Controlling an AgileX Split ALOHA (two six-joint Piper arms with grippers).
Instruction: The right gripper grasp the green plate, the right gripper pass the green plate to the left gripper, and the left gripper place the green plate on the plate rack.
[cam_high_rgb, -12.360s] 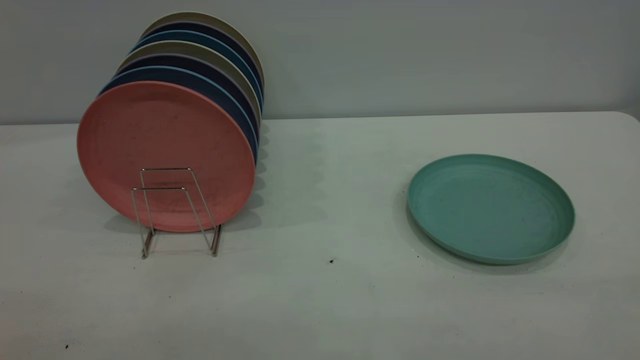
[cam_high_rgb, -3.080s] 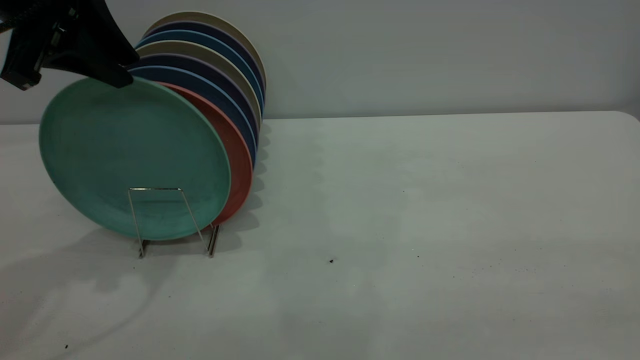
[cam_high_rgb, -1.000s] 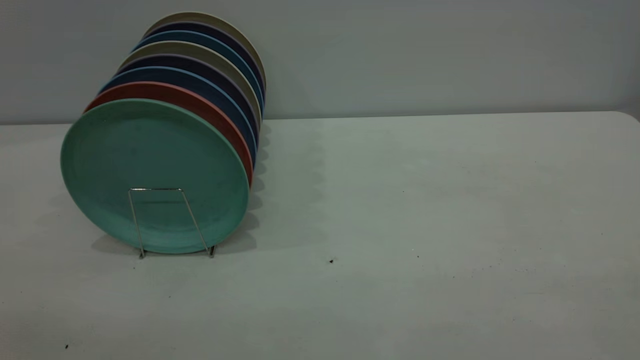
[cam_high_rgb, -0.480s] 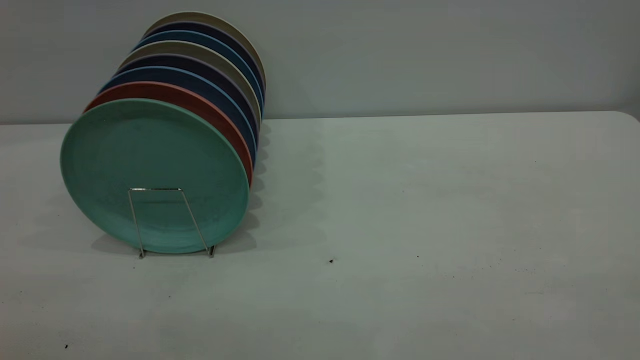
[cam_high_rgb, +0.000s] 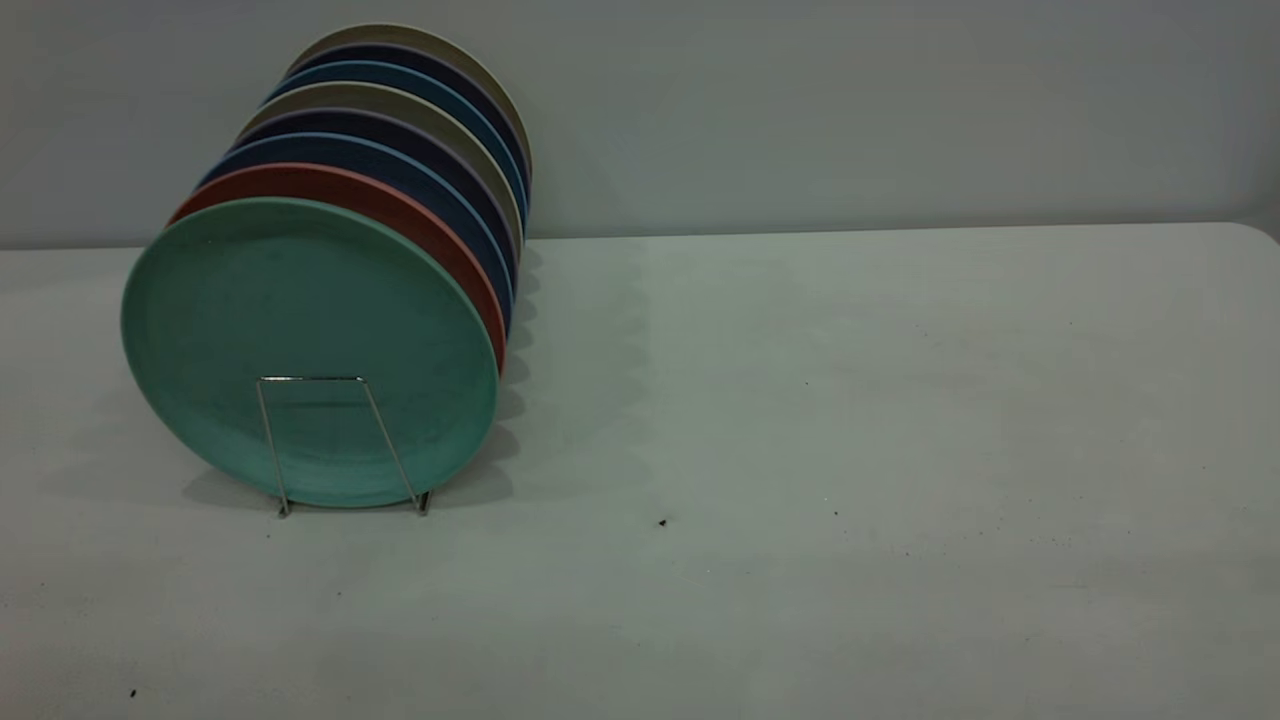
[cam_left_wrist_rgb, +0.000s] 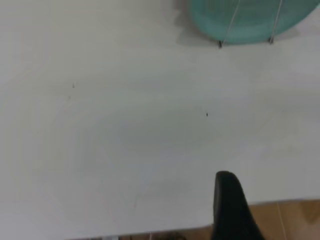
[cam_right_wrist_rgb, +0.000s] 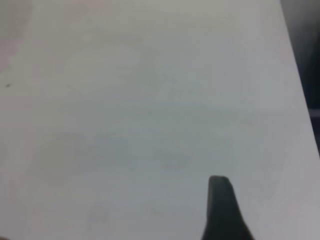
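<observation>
— Where was the green plate (cam_high_rgb: 300, 340) when you looked?

— On edge in the rack (cam_high_rgb: 335, 440), in the front slot, its face turned toward me. One wire loop of the rack crossed its lower part, and its bottom rim sat down by the rails. Right behind it, close or touching, stood the pink plate (cam_high_rgb: 420, 225), then a row of dark blue, beige and teal plates (cam_high_rgb: 430, 130) leaning back toward the wall (cam_high_rgb: 850, 110).

— And the arms?

— Neither showed from where I stood. From the left wrist I saw only one black finger (cam_left_wrist_rgb: 231, 210) of the left gripper, over the table's near edge, well apart from the plate (cam_left_wrist_rgb: 250, 20), whose lower rim and two rack wires (cam_left_wrist_rgb: 227, 27) sat at the far side. From the right wrist, one finger (cam_right_wrist_rgb: 222, 210) of the right gripper hung over bare table (cam_right_wrist_rgb: 150, 100).

— Were the jaws open or closed?

— I couldn't tell for either; only a single finger showed each time, and nothing was between them that I could see.

— Any writing, a brand, a label?

— None that I could read, on plates, rack or table (cam_high_rgb: 850, 400). Just a few dark specks (cam_high_rgb: 662, 522) on the white top.
</observation>
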